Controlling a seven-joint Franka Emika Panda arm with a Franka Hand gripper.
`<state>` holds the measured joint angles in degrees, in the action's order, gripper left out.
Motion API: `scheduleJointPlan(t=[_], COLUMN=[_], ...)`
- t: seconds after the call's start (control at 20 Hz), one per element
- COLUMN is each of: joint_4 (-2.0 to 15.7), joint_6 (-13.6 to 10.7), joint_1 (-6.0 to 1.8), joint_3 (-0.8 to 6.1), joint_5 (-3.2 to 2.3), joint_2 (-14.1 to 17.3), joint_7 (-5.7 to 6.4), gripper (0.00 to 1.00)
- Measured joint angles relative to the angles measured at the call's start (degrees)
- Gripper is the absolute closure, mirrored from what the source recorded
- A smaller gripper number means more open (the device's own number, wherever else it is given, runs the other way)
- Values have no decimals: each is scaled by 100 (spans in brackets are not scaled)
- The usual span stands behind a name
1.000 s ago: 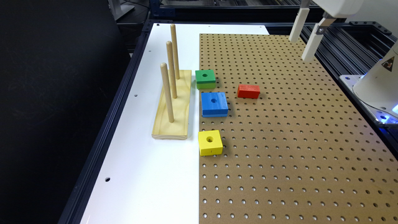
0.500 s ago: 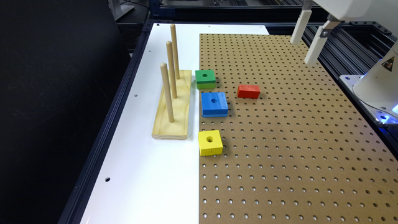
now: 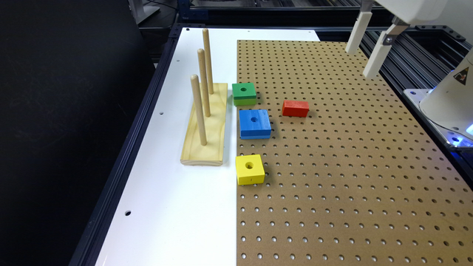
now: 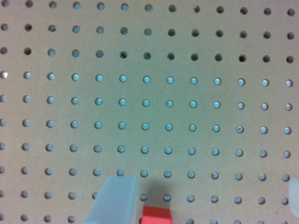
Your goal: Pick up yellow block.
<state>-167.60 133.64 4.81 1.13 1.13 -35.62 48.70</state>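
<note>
The fingers hang in the upper right of the exterior view, above the far right edge of the pegboard, spread wide apart and holding nothing. In the wrist view one pale finger rises at the lower edge and the tip of the other shows at the far right edge, with bare pegboard between them and a corner of the red block just beside the nearer finger at the bottom of the frame.

In the exterior view the red block lies flat on the pegboard, down and to the left of the fingers and well apart from them. Left of it sit the green block and, just below that, the larger blue block, both on the pegboard's left edge. The yellow block lies lower still along the same edge, a little right of and below the frame's centre, flat with its round hole facing up, apart from the blue block and far from the fingers. Just left of these blocks, on the white bench, stands the pale wood peg base with three upright pegs.
</note>
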Motion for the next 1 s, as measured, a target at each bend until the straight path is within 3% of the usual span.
scheduleJointPlan(t=[0.3,0.55,0.75,1.0], joint_4=[48,165,405,658], joint_6=[54,240,396,448], joint_1=[42,292,443,449], joint_3=[1,19,62,72], joint_5=[6,11,11,11], joint_2=[27,248,630,1006], joint_7=[30,303,498,517], gripper=[0,0,0,0])
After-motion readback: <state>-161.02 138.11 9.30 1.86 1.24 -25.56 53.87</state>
